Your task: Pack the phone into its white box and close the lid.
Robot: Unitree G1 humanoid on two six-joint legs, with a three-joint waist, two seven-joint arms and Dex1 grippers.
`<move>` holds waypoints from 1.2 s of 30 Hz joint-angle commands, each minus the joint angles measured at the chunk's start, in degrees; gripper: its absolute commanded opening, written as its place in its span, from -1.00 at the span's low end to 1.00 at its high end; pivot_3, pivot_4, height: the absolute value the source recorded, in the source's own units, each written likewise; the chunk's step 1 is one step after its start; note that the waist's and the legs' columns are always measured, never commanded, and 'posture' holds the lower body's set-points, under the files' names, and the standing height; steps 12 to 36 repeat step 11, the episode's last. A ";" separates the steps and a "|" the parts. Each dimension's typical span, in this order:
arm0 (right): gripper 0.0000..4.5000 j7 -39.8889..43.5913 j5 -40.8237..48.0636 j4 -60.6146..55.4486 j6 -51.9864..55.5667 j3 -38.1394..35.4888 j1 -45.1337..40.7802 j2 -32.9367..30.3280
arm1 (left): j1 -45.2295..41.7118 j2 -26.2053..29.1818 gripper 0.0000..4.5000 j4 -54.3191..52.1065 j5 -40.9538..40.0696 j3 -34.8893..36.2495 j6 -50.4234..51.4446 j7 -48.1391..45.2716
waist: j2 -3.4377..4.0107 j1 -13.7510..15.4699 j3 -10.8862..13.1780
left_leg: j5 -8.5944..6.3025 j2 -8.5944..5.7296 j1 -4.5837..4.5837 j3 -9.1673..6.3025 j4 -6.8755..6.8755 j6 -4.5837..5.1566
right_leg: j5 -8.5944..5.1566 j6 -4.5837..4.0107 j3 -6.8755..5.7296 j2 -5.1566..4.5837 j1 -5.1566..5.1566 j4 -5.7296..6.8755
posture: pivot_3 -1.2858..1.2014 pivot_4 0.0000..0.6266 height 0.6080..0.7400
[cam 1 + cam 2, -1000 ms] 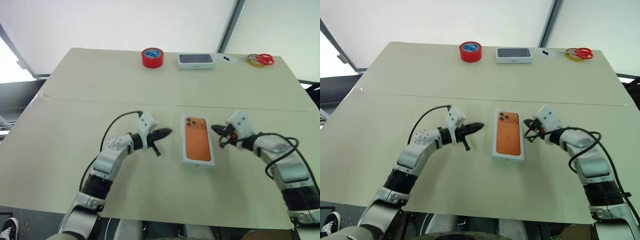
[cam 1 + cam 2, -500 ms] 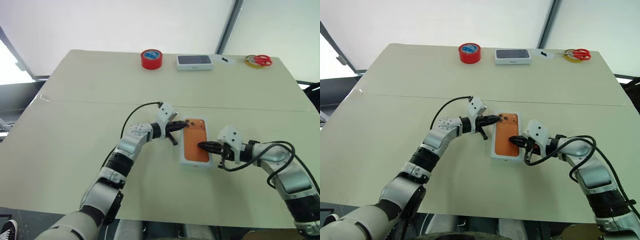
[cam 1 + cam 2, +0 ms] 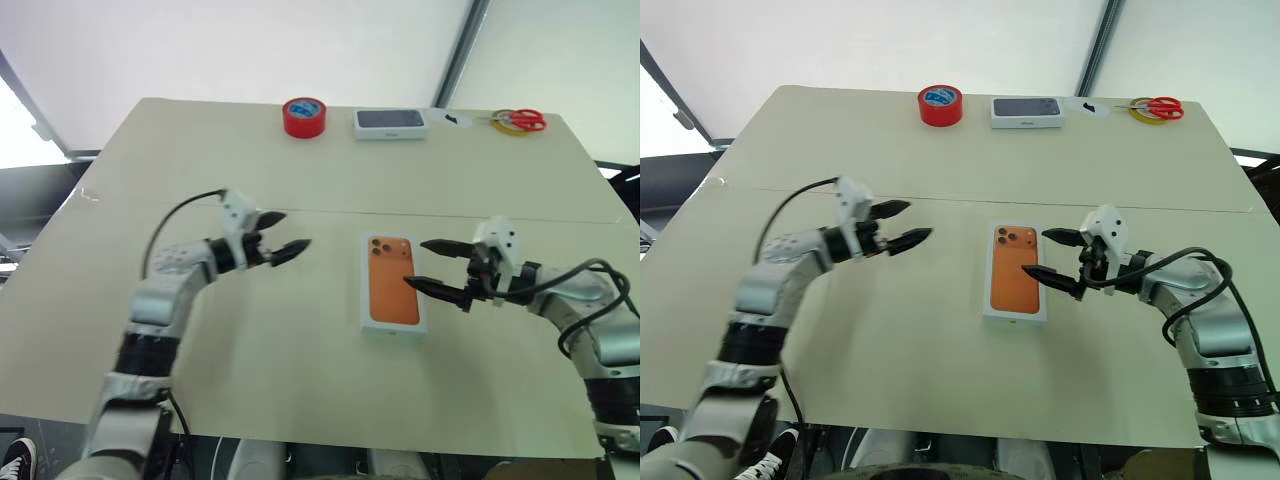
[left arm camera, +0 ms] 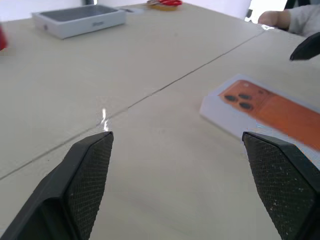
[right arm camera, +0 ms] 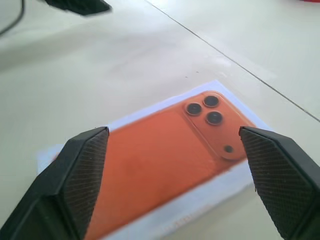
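Beige surface (image 3: 300,380) before you, closed lid (image 3: 393,283) between your wide-open, empty left gripper (image 3: 279,234) and right gripper (image 3: 427,264), left wrist view catching a person's hand (image 4: 274,19).

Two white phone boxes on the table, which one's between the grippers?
The box with the orange phone print, near the table's front. The one with the dark print sits at the far edge, beside the red tape roll.

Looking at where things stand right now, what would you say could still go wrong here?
1. The lid shows its orange print face up on the table; whether it sits fully down all round cannot be told, so it may be only loosely seated.
2. The open right hand hangs just beside the lid's edge; a small drift could nudge it.
3. The open left hand is well clear, so it could not steady the lid.
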 commanded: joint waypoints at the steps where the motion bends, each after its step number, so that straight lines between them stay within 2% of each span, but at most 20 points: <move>1: 1.00 3.02 -1.91 5.56 -6.21 -3.16 -1.63 -3.07 | 4.93 4.85 0.99 -6.49 -2.82 4.90 1.03 -1.70 | 0.00 -0.02 0.00 | 0.00 0.00 0.00 0.00 0.00 0.00 | 0.00 0.00 0.00 -0.01 0.00 0.00 | 0.03 -0.52 1.00; 5: 1.00 7.15 -4.04 12.50 -13.14 -4.06 -1.16 -5.69 | 15.79 9.56 0.99 -9.91 -4.13 10.89 -0.20 -2.67 | 0.04 -0.28 0.02 | -0.01 -0.01 0.02 0.00 -0.05 0.00 | -0.01 -0.02 0.00 -0.06 -0.01 -0.02 | 0.03 -0.52 1.00; 11: 1.00 9.73 -6.15 18.37 -18.23 -3.55 -1.78 -6.56 | 25.37 10.61 0.99 -12.29 -6.82 17.15 -0.15 -1.93 | 0.06 -0.30 0.03 | -0.02 0.00 0.05 0.00 -0.09 -0.01 | -0.02 -0.04 0.01 -0.12 -0.01 -0.03 | 0.03 -0.52 1.00; 36: 1.00 9.73 -6.15 18.37 -18.23 -3.55 -1.78 -6.56 | 25.37 10.61 0.99 -12.29 -6.82 17.15 -0.15 -1.93 | 0.06 -0.30 0.03 | -0.02 0.00 0.05 0.00 -0.09 -0.01 | -0.02 -0.04 0.01 -0.12 -0.01 -0.03 | 0.03 -0.52 1.00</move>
